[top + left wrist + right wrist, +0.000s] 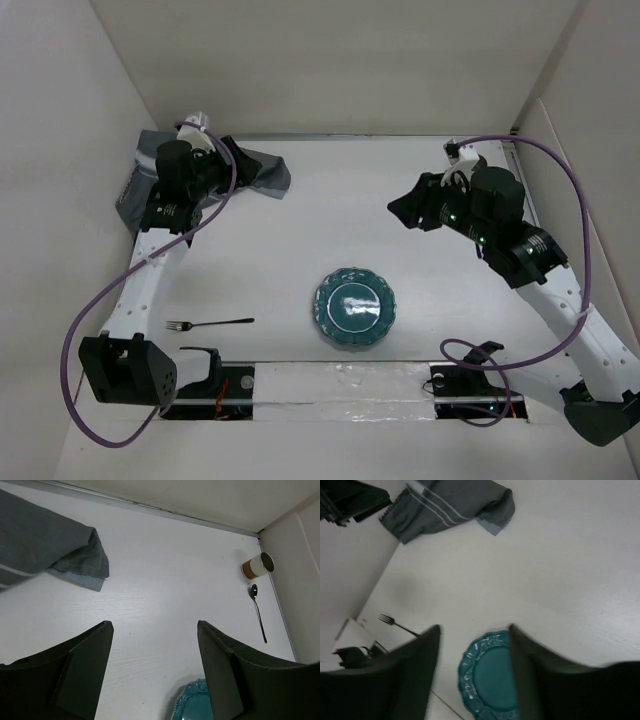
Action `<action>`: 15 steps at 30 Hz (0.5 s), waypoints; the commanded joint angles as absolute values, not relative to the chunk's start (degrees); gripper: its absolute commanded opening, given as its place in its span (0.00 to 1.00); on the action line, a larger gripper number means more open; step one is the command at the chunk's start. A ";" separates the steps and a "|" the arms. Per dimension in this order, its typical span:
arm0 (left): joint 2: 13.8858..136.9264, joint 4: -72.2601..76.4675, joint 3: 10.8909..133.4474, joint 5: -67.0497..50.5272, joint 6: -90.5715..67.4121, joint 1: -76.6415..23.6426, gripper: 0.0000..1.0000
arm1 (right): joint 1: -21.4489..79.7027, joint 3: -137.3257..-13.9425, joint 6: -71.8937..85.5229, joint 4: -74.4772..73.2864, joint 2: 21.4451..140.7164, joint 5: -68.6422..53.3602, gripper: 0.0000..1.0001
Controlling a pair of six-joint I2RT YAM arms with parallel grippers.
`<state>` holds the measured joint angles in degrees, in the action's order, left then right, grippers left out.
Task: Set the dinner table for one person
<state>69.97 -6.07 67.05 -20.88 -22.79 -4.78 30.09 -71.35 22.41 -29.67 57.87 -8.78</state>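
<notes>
The dinner table (330,220) holds a teal plate (354,308). The fork (210,324) lies well left of it. The striped cloth (255,170), cup (258,565) and spoon (258,612) sit far beyond it, unarranged. The left gripper (155,630) and right gripper (475,630) gape wide, empty.

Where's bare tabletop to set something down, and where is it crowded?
Widest bare patch: mid dinner table, between the grey cloth and the teal plate. A smaller gap lies between fork and plate. Crowded: the right-wall strip with cup and spoon.
</notes>
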 commanded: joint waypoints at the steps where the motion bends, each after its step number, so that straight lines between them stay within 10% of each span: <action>1: 67.94 -5.89 67.24 -19.00 -22.50 -4.66 0.65 | 30.06 -71.46 22.33 -28.47 56.95 -8.17 0.44; 3: 68.03 -6.76 67.06 -14.26 -22.59 -4.66 0.63 | 30.06 -71.54 22.32 -29.00 57.04 -8.61 0.00; 7: 71.26 -9.22 68.29 -3.62 -24.16 -4.66 0.46 | 30.06 -71.63 21.71 -29.97 57.31 -8.96 0.00; 11: 76.54 -13.44 72.76 8.75 -24.78 -4.05 0.00 | 29.53 -70.67 21.09 -30.24 56.52 -8.88 0.00; 15: 81.20 -14.68 73.04 7.39 -28.29 2.62 0.00 | 29.53 -70.14 20.39 -31.81 55.81 -9.05 0.00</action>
